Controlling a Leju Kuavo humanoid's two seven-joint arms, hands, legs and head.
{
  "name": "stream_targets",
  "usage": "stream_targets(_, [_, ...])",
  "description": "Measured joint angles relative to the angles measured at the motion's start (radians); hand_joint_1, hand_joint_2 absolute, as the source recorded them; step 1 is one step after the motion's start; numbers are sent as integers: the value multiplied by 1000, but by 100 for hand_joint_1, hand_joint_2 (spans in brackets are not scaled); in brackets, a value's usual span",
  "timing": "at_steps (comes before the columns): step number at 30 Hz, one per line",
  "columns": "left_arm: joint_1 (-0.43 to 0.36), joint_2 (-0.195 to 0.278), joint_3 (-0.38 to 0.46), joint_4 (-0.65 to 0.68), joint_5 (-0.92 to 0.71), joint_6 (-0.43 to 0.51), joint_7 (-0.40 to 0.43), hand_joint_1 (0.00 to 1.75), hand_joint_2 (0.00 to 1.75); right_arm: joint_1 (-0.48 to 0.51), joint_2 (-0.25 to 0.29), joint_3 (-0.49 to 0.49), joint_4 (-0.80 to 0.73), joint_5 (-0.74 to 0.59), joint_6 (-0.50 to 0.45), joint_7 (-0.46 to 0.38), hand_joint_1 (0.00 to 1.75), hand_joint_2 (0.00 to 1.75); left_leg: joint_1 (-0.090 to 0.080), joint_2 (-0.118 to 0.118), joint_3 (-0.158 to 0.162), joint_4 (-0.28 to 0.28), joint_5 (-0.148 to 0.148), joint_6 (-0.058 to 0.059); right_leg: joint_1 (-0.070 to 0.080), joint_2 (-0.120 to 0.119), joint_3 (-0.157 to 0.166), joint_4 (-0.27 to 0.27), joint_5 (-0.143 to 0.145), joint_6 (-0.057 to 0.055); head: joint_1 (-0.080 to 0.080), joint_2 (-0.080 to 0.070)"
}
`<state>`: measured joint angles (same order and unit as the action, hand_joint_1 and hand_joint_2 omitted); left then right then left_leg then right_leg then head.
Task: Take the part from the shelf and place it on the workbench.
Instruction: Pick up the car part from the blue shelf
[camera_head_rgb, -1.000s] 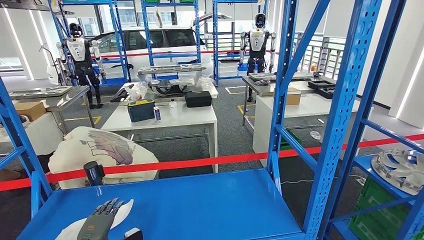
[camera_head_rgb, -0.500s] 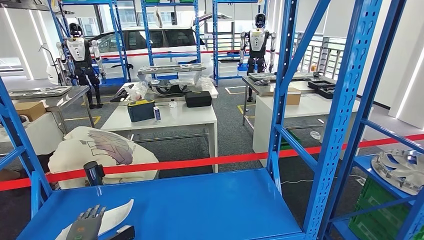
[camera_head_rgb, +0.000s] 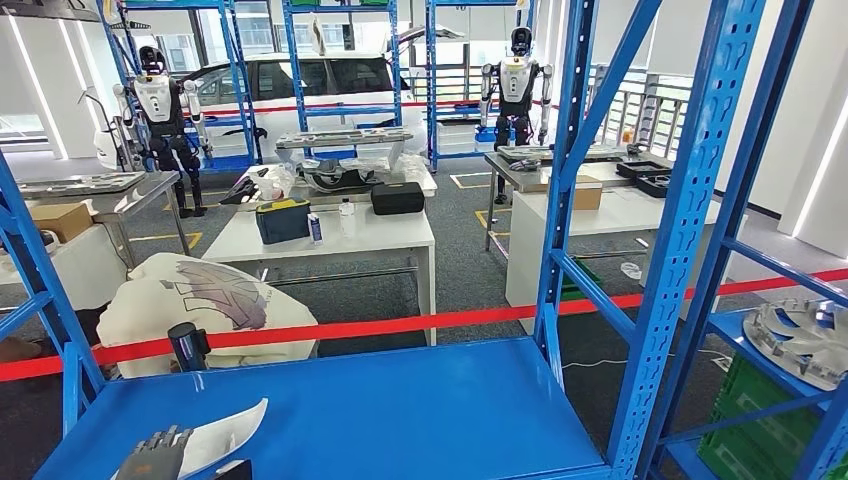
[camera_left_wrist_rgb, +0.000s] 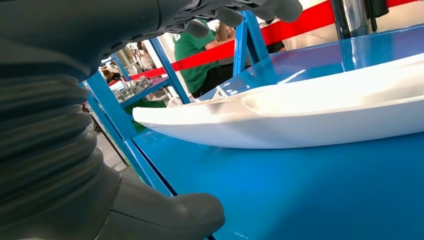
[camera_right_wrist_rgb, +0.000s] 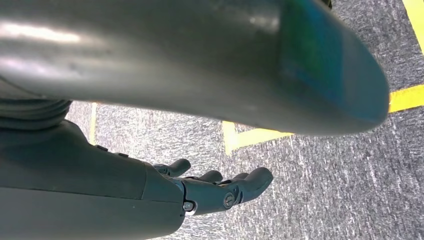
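White curved part (camera_head_rgb: 225, 432) lies on the blue shelf (camera_head_rgb: 400, 400), near left. The left hand (camera_head_rgb: 152, 458) hovers above it, fingers apart, holding nothing. A shallow grab could let the smooth part slip off.

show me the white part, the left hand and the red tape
white part (camera_head_rgb: 228, 432), head view, middle of its upper face
left hand (camera_head_rgb: 152, 460), head view, back of the hand
red tape (camera_head_rgb: 400, 323), head view, mid-span

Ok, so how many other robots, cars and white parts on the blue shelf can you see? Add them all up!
humanoid robots standing at the back: 2
white car: 1
white part on the blue shelf: 1
Total: 4
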<state>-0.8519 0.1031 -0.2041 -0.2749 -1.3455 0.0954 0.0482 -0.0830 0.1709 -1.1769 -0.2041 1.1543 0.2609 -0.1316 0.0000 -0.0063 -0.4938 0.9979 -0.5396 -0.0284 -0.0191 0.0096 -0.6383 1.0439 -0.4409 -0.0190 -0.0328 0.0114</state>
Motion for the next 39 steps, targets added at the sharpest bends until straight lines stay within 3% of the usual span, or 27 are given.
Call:
stream_targets(5, [11, 4, 0, 5, 1, -4, 20, 0, 175, 0, 0, 0, 0, 1, 0, 0, 0, 0, 0, 0, 0, 0, 0, 0, 0, 0, 0, 0, 0, 0, 0, 0])
stream_targets(6, [14, 4, 0, 6, 0, -4, 26, 10, 175, 0, 0, 0, 0, 1, 0, 0, 0, 0, 0, 0, 0, 0, 0, 0, 0, 0, 0, 0, 0, 0, 0, 0])
stream_targets(9, [22, 6, 0, 10, -3, -4, 32, 136, 175, 0, 0, 0, 0, 0, 0, 2, 0, 0, 0, 0, 0, 0, 0, 0, 0, 0, 0, 0, 0, 0, 0, 0])
stream_targets(10, [24, 6, 0, 10, -3, -4, 32, 169, 175, 0, 0, 0, 0, -1, 0, 2, 0, 0, 0, 0, 0, 0, 0, 0, 0, 0, 0, 0, 0, 0, 0, 0])
stream_targets(11, [26, 6, 0, 11, -2, -5, 31, 175, 175, 0, 0, 0, 0, -2, 0, 2, 0, 0, 0, 0, 0, 0, 0, 0, 0, 0, 0, 0, 0, 0, 0, 0])
stream_targets(34, [84, -17, 32, 21, 46, 1, 4, 175, 175, 2, 0, -2, 0, -5, 0, 1, 0, 0, 0, 0, 4, 0, -1, 2, 0, 0, 4, 0, -1, 2, 0, 0])
stream_targets(39, [91, -18, 54, 20, 58, 44, -58, 175, 175, 1, 0, -3, 0, -9, 0, 0, 0, 0, 0, 0, 4, 0, -1, 2, 0, -1, 5, 0, -1, 2, 0, 0])
